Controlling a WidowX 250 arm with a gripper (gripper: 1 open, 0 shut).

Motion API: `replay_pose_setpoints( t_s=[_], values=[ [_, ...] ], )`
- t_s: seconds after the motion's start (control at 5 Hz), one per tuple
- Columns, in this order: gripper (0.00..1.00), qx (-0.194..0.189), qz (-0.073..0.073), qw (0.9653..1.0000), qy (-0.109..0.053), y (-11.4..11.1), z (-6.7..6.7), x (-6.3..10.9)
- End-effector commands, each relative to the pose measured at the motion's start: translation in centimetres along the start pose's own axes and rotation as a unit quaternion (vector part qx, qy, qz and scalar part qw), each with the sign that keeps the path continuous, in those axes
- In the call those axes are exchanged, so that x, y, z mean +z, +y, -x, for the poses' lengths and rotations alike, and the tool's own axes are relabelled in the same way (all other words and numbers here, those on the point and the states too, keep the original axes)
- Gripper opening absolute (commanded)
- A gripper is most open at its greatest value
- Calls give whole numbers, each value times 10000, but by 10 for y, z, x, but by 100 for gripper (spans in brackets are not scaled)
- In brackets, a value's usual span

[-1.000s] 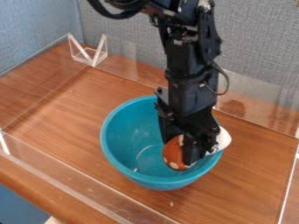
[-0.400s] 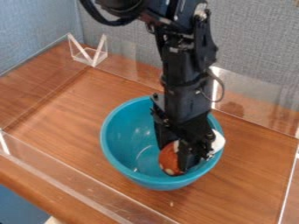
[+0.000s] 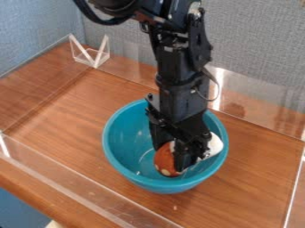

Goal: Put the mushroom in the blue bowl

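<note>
Fingers [image 3: 179, 147] point down inside blue bowl [image 3: 134, 162].

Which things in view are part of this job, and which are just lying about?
Part of the job:
- mushroom, inside the bowl, at the fingers
- blue bowl, on the table

Just lying about:
- white wire-like frame near the back wall

No readable text or labels
</note>
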State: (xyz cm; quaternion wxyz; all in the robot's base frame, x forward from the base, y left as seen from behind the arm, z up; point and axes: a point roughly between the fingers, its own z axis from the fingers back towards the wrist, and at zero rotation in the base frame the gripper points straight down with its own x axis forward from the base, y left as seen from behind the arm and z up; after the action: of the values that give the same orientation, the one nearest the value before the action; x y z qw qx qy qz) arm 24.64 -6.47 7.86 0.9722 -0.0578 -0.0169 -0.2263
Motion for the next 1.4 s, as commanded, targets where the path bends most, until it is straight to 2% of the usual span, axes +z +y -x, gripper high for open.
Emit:
replay_pose_setpoints(
  t_s=[0.0, 0.6, 0.8, 1.2],
  values=[
    [0, 51, -81, 9995, -289, 2, -7, 14],
    [0, 158, -82, 9991, -374, 2, -11, 15],
    [100, 210, -92, 9990, -384, 4, -12, 21],
    [100, 333, -187, 9991, -198, 10, -15, 14]
  ],
)
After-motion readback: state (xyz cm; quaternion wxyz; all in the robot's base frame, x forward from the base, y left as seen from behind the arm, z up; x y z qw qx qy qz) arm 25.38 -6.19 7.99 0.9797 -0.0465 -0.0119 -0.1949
